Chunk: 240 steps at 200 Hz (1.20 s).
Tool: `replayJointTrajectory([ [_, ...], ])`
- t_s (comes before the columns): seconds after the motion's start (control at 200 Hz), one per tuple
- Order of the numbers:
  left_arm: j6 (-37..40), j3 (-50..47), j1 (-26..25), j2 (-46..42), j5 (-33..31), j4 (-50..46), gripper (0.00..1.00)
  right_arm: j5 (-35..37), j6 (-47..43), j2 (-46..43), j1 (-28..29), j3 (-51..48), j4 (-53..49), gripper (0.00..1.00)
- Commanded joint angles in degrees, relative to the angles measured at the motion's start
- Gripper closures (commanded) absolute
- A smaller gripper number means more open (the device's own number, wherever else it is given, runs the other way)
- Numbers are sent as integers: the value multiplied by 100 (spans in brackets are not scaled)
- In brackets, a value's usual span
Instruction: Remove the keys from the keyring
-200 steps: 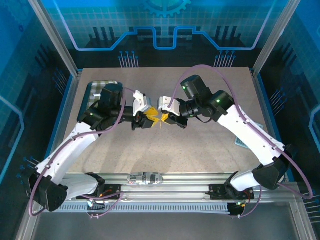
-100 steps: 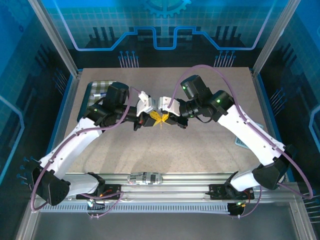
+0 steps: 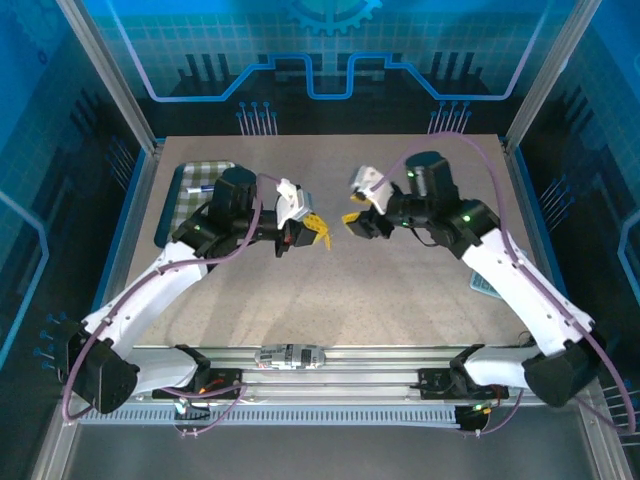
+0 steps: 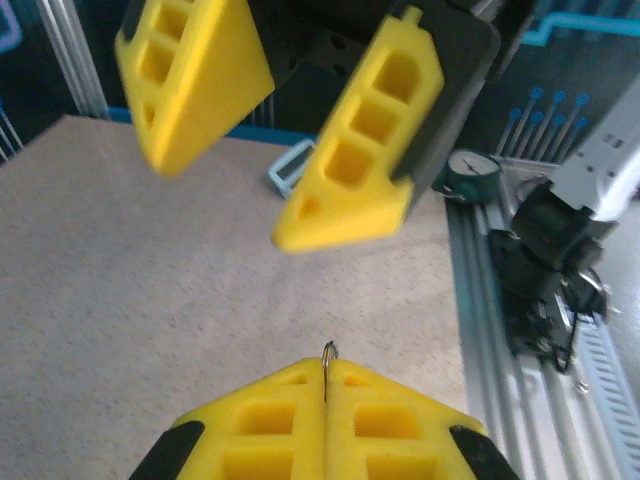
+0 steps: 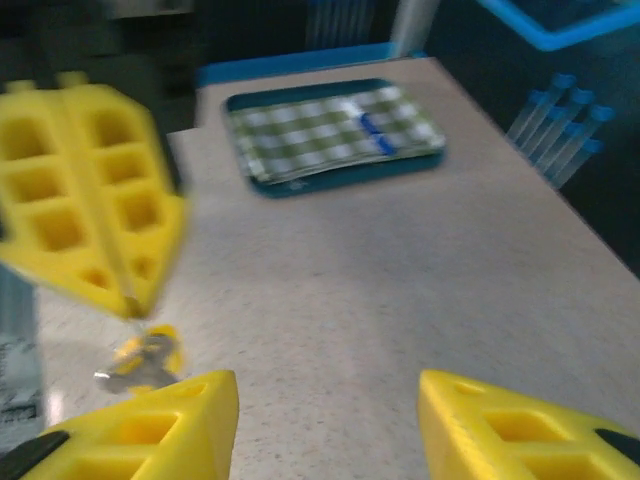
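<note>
Status: not finished, as far as you can judge.

Left gripper (image 3: pixel 318 230) is held over the table (image 3: pixel 400 310). Its yellow fingers are pressed together on a thin wire loop (image 4: pixel 328 352), which pokes out of the seam between them in the left wrist view. Right gripper (image 3: pixel 352 220) faces it, near but not touching, with its fingers spread and nothing between them.

Location: in the right wrist view the yellow-orange keyring (image 5: pixel 152 345) and a grey metal piece, probably the key (image 5: pixel 115 378), sit just below the left fingertips. The two are touching or very nearly so. You should read them as likely joined. On that reading, what remains is for the right gripper to take the key and work it off while the left holds firm.

Unclear:
- That patch is motion-blurred. You cannot tell whether key and keyring hang from the pinched loop or lie on the table, nor whether the key is threaded.
- In the top view both are too small to separate from the fingertips.
- The rest of the loop is buried between the left fingers.
- The checked tray (image 5: pixel 340 178) near the table's far edge holds a blue item too soft to name.
</note>
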Motion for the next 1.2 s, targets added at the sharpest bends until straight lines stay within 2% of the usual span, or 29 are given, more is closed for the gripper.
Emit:
replayJointTrajectory([
  [0.0,-1277,-452,-40,-129,-153,2409,100,-562,1763,-471,-379,-961,2493,50],
  [0.18,-2722,-1083,-40,89,-195,5420,100,-1200,3361,-468,-490,-2041,5139,65],
  [0.285,-3320,-1418,-37,204,-212,6786,100,-1456,4057,-438,-476,-2616,6655,65],
  [0.36,-3681,-1504,-40,301,-111,7320,100,-1553,4246,-430,-439,-2778,7202,66],
  [0.55,-4158,-1577,-40,512,-35,8256,100,-1805,4359,-390,-241,-2931,7896,67],
  [0.751,-4691,-1410,-34,843,93,8890,100,-1554,4308,-330,-24,-2994,8205,69],
  [0.896,-4828,-1359,-44,948,208,8974,100,-1589,4454,-207,14,-2935,8479,74],
  [1.146,-4785,-1397,-48,896,130,8975,100,-1712,4420,-52,143,-2802,8399,74],
  [1.196,-4782,-1394,-44,895,146,8983,100,-1755,4424,-28,155,-2782,8406,77],
])
